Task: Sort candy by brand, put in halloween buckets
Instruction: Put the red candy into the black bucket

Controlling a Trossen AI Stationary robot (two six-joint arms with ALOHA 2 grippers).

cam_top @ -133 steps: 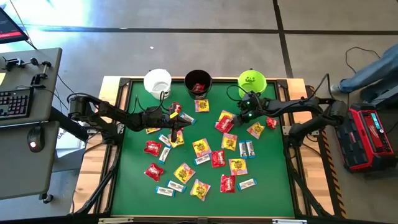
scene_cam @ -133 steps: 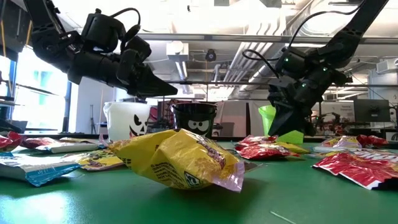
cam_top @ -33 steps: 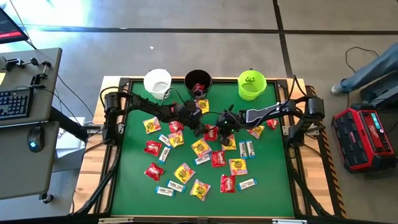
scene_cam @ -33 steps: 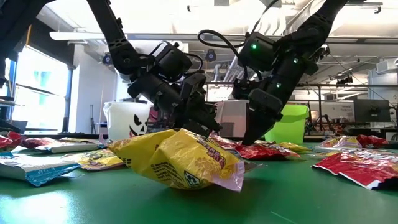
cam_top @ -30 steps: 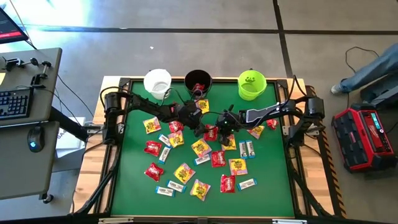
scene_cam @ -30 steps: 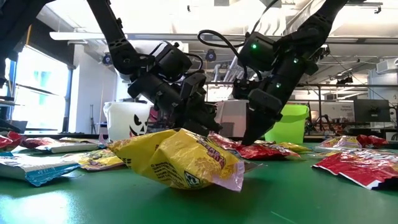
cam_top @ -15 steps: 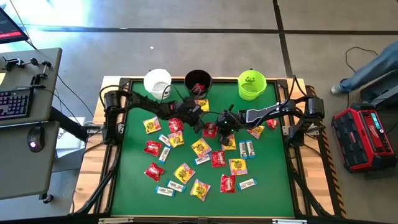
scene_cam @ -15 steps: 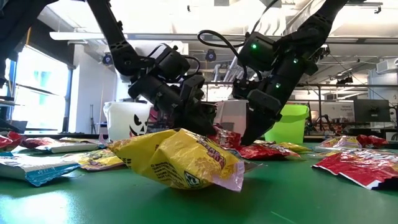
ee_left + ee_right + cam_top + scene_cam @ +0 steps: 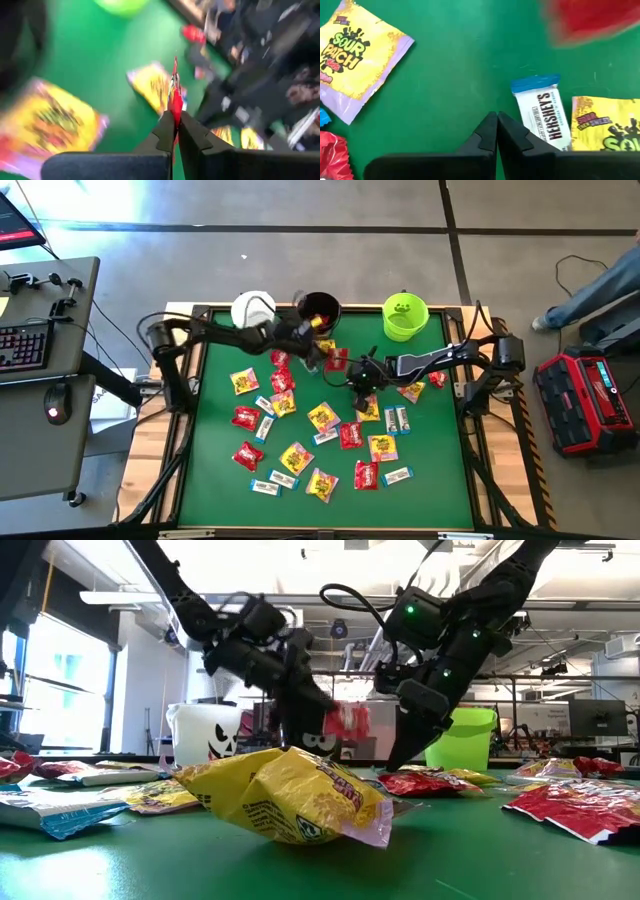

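Red, yellow-and-pink and white-and-blue candy packets [image 9: 322,418] lie scattered flat on the green mat [image 9: 430,480]. The white [image 9: 250,308], black [image 9: 318,308] and lime green [image 9: 405,316] buckets stand along the far edge. My left gripper [image 9: 322,358] is shut on a red packet [image 9: 337,359], in the air just near of the black bucket. My right gripper [image 9: 360,382] hangs shut over the mat's middle with nothing in it, its tips [image 9: 496,125] above bare mat beside a white-and-blue bar [image 9: 545,112]. My left gripper pinches the red packet by one edge [image 9: 175,107] between its two fingers, the rest sticking out past the fingertips. The fingers come slanting down from the table's left. The packet [image 9: 348,720] is lifted clear of the mat and stands on edge.
The black bucket holds red packets. A yellow packet [image 9: 285,795] lies close before the low camera. The two arms stand near each other at mid-table. Bare mat runs along the near edge. A person's leg [image 9: 590,295] and a red box [image 9: 590,400] are beyond the table's right side.
My left gripper has shut on a red packet that lay on the mat beside my right gripper. It has lifted the packet clear and carried it up and toward the far edge, near the black bucket.
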